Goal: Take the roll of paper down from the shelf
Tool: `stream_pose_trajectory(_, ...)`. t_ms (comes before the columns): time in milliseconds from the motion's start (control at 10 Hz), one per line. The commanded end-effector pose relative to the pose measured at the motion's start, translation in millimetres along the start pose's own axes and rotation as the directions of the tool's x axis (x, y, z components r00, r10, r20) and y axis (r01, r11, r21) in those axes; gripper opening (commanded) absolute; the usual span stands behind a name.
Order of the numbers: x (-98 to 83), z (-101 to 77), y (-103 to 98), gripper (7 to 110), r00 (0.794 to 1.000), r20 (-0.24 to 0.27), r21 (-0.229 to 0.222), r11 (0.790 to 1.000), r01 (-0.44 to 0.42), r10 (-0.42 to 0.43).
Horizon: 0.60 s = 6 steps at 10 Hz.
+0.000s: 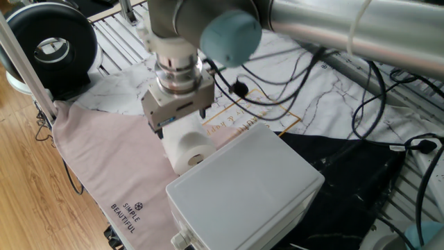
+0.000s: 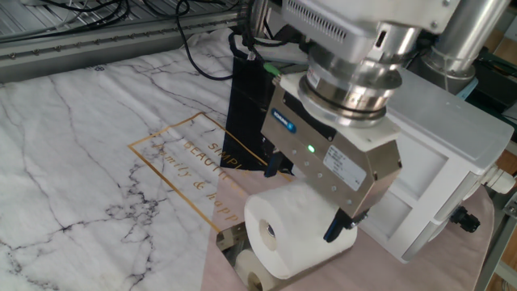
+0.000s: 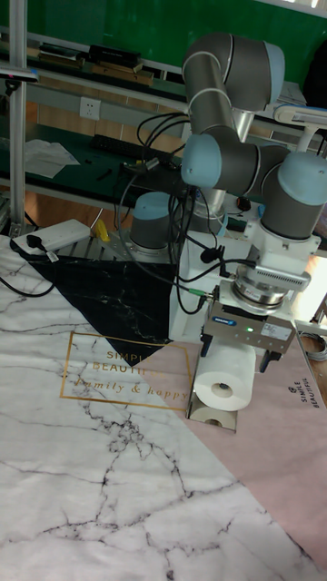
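Note:
The white roll of paper (image 1: pixel 189 148) (image 2: pixel 284 229) (image 3: pixel 223 381) lies on its side on the shelf (image 2: pixel 233 243) (image 3: pixel 214 418), a small shiny chrome plate that mirrors the roll's core. In one fixed view the roll hides the shelf. My gripper (image 1: pixel 181 123) (image 2: pixel 306 202) (image 3: pixel 234 355) hangs just above the roll and is open. Its dark fingertips (image 2: pixel 334 231) stand apart on either side of the roll's top, and I cannot tell whether they touch it.
A large pale grey box (image 1: pixel 244 187) (image 2: pixel 460 137) stands near the roll on the arm's side. Under the shelf lie a pink cloth (image 1: pixel 104 160) and a marbled sheet (image 2: pixel 89 153). Black cables (image 1: pixel 361 104) and a black round device (image 1: pixel 48 45) sit further off.

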<state>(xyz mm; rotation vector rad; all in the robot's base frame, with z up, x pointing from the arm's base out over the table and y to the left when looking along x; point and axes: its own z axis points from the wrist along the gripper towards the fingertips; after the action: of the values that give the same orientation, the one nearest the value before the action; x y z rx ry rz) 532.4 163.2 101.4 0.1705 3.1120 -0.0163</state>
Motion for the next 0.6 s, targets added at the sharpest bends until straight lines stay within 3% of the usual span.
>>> stream_pose_trajectory(0, -22.1, -35.2, 1, 66, 0.993, 0.0, 0.009, 0.993, 0.121, -0.121)
stream_pose_trajectory(200, -31.4, -48.6, 10, 66, 0.989, -0.008, 0.027, 0.989, 0.146, -0.146)
stream_pose_trajectory(300, -41.7, -52.7, 16, 88, 0.988, 0.023, 0.034, 0.988, 0.151, -0.152)
stream_pose_trajectory(400, -46.5, -56.4, 11, 88, 0.989, 0.037, 0.07, 0.987, 0.142, -0.145)
stream_pose_trajectory(500, -47.1, -57.3, 10, 66, 0.989, 0.04, 0.076, 0.988, 0.138, -0.141)
